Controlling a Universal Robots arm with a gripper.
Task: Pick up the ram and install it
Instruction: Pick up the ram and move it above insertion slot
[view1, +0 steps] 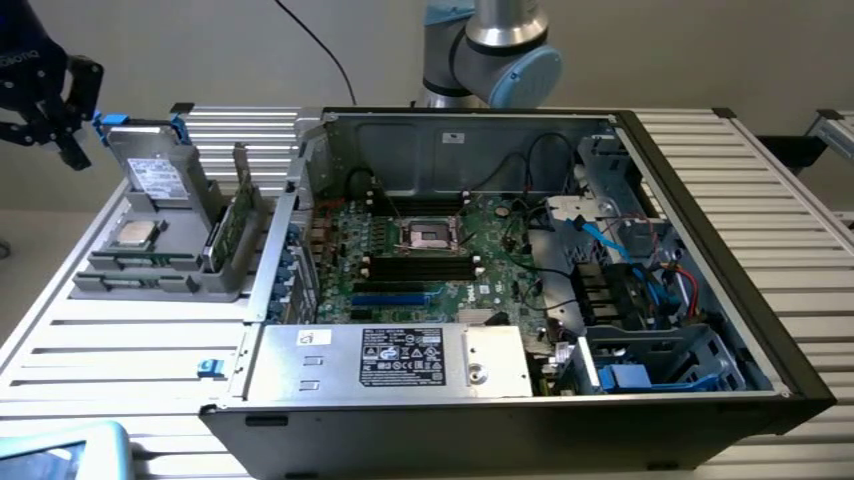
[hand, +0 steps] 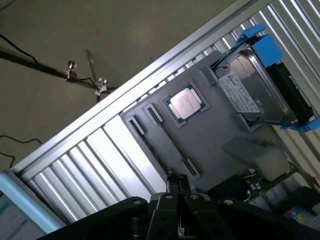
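The gripper (hand: 177, 184) is shut, its two black fingertips pressed together with nothing between them. In the exterior view it hangs in the air at the far left (view1: 56, 125), above and beyond the left end of the grey parts holder (view1: 160, 275), touching nothing.

The ram (view1: 238, 228) stands on its long edge in a slot of that holder, along the holder's front edge. It is a thin green board, upright, with another card between it and the case's side wall, and well apart from the gripper.

On the same holder a square silver processor chip (view1: 134, 236) lies flat, and a hard drive (view1: 163, 180) in a blue bracket stands leaning behind it. From the wrist view the chip (hand: 187, 104) and the drive (hand: 248, 95) lie beyond the closed fingertips, over the grey holder (hand: 220, 135).

The case lies open on the ribbed metal tabletop (view1: 120, 350). Inside it the green motherboard (view1: 400, 290) faces up, with a row of long black slots (view1: 420, 266) just beside the processor socket (view1: 434, 236). A silver power supply (view1: 387, 358) sits along the near edge of the case
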